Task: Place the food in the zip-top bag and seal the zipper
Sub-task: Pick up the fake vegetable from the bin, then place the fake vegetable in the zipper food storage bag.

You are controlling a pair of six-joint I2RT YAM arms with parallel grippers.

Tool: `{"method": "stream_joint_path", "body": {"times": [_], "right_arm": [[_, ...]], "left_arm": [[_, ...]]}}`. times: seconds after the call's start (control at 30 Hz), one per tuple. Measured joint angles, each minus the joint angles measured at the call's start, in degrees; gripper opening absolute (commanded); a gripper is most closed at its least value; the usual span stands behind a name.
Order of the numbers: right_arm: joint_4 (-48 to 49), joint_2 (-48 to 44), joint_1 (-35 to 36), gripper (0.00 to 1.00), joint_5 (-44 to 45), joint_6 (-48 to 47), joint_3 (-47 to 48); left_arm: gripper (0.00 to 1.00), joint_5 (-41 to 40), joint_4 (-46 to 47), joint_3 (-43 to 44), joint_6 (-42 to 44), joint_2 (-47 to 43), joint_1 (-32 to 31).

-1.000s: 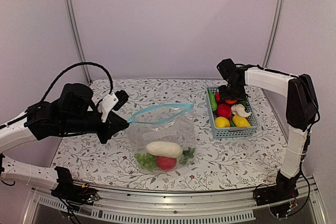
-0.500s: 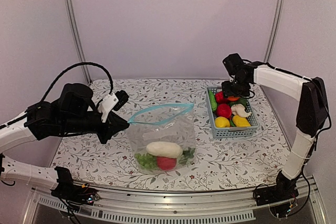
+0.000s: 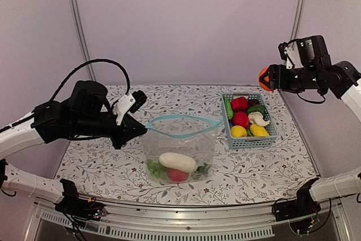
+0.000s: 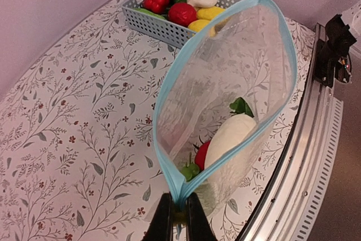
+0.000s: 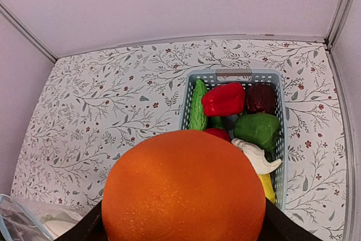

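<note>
The clear zip-top bag point(image 3: 181, 149) stands on the table with its mouth open. My left gripper point(image 3: 136, 130) is shut on the left corner of its light blue zipper point(image 3: 184, 119), and the left wrist view shows the jaws point(image 4: 179, 214) pinching that strip point(image 4: 167, 90). Inside lie a white radish point(image 3: 176, 161), a red tomato point(image 3: 177, 175) and a green bunch point(image 3: 154, 169). My right gripper point(image 3: 265, 78) hangs high above the basket, shut on a round orange point(image 5: 183, 190) that fills the lower half of the right wrist view.
The light blue mesh basket point(image 3: 251, 140) sits at the right rear, holding a red pepper point(image 3: 239, 103), a tomato point(image 3: 241, 118), a lemon point(image 3: 238, 131), a white piece point(image 3: 258, 118) and green items. Booth walls and metal posts stand close on all sides.
My right arm has risen out of the basket and swung up and right with the orange in its jaws. The left gripper shifted slightly right and up, and the bag's mouth stands wider.
</note>
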Motion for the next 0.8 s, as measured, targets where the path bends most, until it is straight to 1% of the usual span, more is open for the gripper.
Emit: {"method": "stream_joint_path", "body": {"times": [0.13, 0.33, 0.47, 0.6, 0.8], "right_arm": [[-3.5, -6.0, 2.9, 0.57, -4.2, 1.6, 0.7], [-6.5, -7.6, 13.2, 0.56, -8.3, 4.5, 1.3], [-8.2, -5.1, 21.6, 0.56, -9.3, 6.0, 3.8], [-8.0, -1.1, 28.5, 0.56, -9.6, 7.0, 7.6], [-7.8, 5.7, 34.5, 0.55, -9.2, 7.2, 12.2]], "left_arm": [[0.00, 1.2, 1.1, 0.7, 0.0, 1.3, 0.0], [0.00, 2.3, 2.0, 0.7, -0.4, 1.8, 0.0], [0.00, 2.2, 2.3, 0.4, -0.5, 1.8, 0.0], [0.00, 2.3, 2.6, 0.1, -0.5, 1.6, 0.0], [0.00, 2.4, 2.9, -0.1, -0.7, 1.2, 0.0]]}}
